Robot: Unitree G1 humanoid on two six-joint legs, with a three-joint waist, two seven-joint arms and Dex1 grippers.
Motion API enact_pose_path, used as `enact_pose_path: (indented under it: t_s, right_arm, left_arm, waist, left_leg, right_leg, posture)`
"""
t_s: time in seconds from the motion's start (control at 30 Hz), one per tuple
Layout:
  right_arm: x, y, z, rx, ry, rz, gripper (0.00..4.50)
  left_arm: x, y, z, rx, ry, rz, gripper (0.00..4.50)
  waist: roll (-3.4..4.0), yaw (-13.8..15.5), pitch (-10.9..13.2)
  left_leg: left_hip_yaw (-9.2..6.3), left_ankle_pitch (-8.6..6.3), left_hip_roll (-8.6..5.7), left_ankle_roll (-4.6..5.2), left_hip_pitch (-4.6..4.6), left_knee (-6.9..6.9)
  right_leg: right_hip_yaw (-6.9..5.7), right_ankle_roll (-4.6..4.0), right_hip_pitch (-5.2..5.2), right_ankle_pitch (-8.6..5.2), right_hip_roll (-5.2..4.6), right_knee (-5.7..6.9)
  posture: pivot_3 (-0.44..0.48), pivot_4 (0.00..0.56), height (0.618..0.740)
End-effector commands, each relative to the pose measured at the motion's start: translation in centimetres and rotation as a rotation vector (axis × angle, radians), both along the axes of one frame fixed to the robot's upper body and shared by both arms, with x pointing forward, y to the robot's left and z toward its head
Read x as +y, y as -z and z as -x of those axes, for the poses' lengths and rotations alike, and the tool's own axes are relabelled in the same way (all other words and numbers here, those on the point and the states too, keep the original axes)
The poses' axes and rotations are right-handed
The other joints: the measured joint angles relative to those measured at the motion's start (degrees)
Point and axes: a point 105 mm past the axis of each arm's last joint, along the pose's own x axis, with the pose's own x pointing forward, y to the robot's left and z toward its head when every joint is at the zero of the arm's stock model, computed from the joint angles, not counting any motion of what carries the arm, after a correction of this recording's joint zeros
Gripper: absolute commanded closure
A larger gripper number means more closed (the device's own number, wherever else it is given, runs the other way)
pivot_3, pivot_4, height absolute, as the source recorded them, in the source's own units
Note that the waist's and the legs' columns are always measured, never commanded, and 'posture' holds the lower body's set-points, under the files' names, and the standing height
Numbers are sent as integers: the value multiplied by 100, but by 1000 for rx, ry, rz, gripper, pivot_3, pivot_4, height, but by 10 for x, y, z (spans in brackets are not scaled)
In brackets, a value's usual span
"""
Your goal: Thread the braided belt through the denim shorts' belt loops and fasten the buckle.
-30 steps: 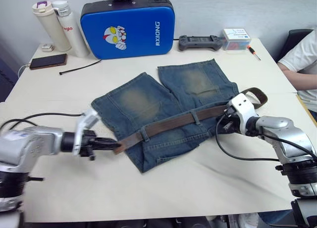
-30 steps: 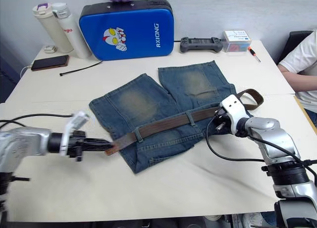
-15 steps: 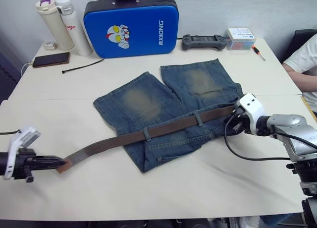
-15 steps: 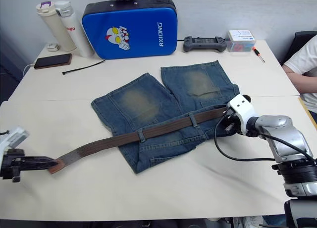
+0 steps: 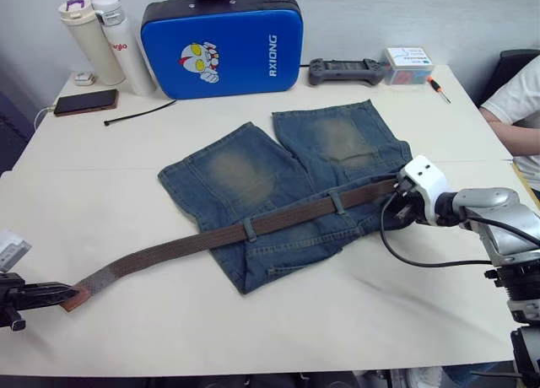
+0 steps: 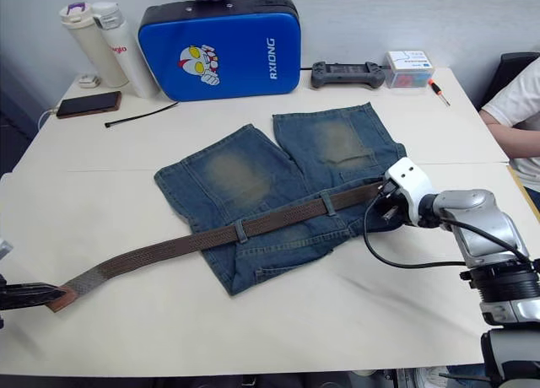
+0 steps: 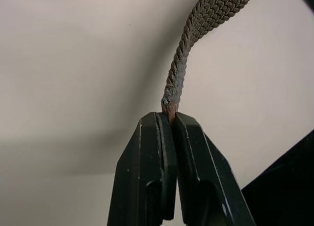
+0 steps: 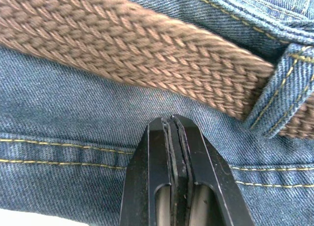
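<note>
The denim shorts (image 5: 278,181) lie flat in the middle of the table, waistband toward me. The braided belt (image 5: 169,250) runs through two belt loops (image 5: 250,229) (image 5: 337,202) and stretches far left across the bare table. My left gripper (image 7: 170,115) is shut on the belt's tip near the table's front-left edge (image 5: 61,294). My right gripper (image 8: 172,119) is shut, its tips pressed on the denim waistband just below the belt, beside another belt loop (image 8: 289,83) at the shorts' right end (image 5: 395,207). The buckle is hidden behind that gripper.
At the back stand a blue padded case (image 5: 219,42) and two bottles (image 5: 84,38), with a phone (image 5: 83,102), a black cable tie (image 5: 139,112), a game controller (image 5: 342,70), a small box (image 5: 407,65) and a screwdriver (image 5: 437,88). A person's sleeve (image 5: 516,110) shows at right.
My left gripper has drawn the belt's tip far to the left, and the belt has slid through the loops. Its curled right end has been pulled in toward the right gripper, which stayed put.
</note>
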Motion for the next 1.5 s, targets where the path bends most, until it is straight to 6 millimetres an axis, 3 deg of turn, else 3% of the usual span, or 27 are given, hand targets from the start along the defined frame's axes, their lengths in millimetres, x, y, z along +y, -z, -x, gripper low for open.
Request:
enact_pose_path:
  t_s: [0.03,0.3,0.53,0.63,0.8,0.87,0.93,1.13,1.23,1.3,1.37,1.43,1.47,1.5]
  right_arm:
    - [-5,-1,0,0,10,26,4500]
    - [-6,-1,2,8,7,31,4500]
    - [-5,-1,4,12,6,28,4500]
    - [-5,-3,3,6,3,30,4500]
    - [-6,-21,5,-25,-24,25,4500]
    - [-5,-32,7,-33,-37,4,4500]
    - [-2,-44,12,-34,-76,-8,4500]
    - [4,-83,31,-30,-207,-88,4500]
    - [6,-98,44,0,-249,-130,3672]
    - [5,-102,51,12,-260,-129,2688]
    - [3,-104,53,2,-244,-124,1584]
    - [2,-104,54,-1,-237,-114,667]
    - [2,-102,55,0,-234,-106,232]
    - [2,-102,57,0,-231,-101,82]
  left_arm:
    - [17,-5,5,-17,-62,-29,4467]
    - [44,4,8,-8,-170,-106,4467]
    - [43,5,-4,-71,-191,-101,4467]
    - [34,-3,-15,-123,-194,-28,3258]
    - [17,-17,-25,-166,-135,53,879]
    - [12,-24,-29,-192,-109,71,284]
    - [3,-35,-37,-234,-68,99,60]
    - [-64,-64,-44,-304,271,220,60]
    - [-101,-67,-44,-304,469,249,0]
    - [-121,-65,-69,-397,497,219,0]
    - [-157,-60,-95,-458,571,185,0]
    - [-182,-59,-110,-474,602,195,0]
    - [-197,-56,-121,-473,599,208,0]
    - [-209,-55,-128,-470,599,213,0]
  waist:
    - [0,-2,0]
    - [-1,2,0]
    - [-1,4,-1]
    - [-2,5,-1]
    - [-1,5,-1]
    - [2,6,2]
    - [5,7,4]
    - [12,8,8]
    - [15,9,10]
    - [28,20,10]
    - [37,65,8]
    - [28,114,12]
    - [27,118,11]
    - [27,130,12]
  left_leg:
    - [0,0,0,0,0,0]
    - [-1,-1,0,-1,0,1]
    - [0,-2,0,-1,0,0]
    - [-1,-2,0,-1,0,2]
    - [1,-2,0,-1,-1,2]
    - [1,-2,0,-2,-2,1]
    - [1,-2,0,-2,-3,2]
    - [1,-2,0,-3,-6,2]
    - [0,-4,1,-4,-7,0]
    - [0,-4,1,-4,-6,3]
    - [1,-3,0,-4,-5,9]
    - [0,-2,-2,-3,-8,28]
    - [0,-2,-2,-3,-12,30]
    - [3,-3,-2,-2,-12,32]
  right_leg:
    - [0,0,0,0,0,0]
    - [-1,0,1,0,0,-1]
    - [-1,0,0,0,0,-1]
    - [-2,0,1,0,0,1]
    - [-1,1,-1,0,0,2]
    - [-1,0,-4,0,0,3]
    - [-1,0,-4,0,0,3]
    - [-1,1,-4,0,0,-1]
    - [-2,1,-4,0,1,-7]
    - [-2,1,0,0,0,-8]
    - [-3,1,1,1,0,0]
    - [-7,4,2,2,2,13]
    - [-4,7,1,4,4,19]
    - [-2,10,1,5,5,37]
  posture:
    - [0,150,740]
    - [0,150,740]
    - [0,150,740]
    - [0,150,740]
    - [0,150,740]
    - [0,150,740]
    - [0,150,740]
    - [0,150,740]
    - [0,150,740]
    - [0,150,740]
    - [0,150,740]
    - [0,150,740]
    - [0,150,740]
    - [0,150,740]
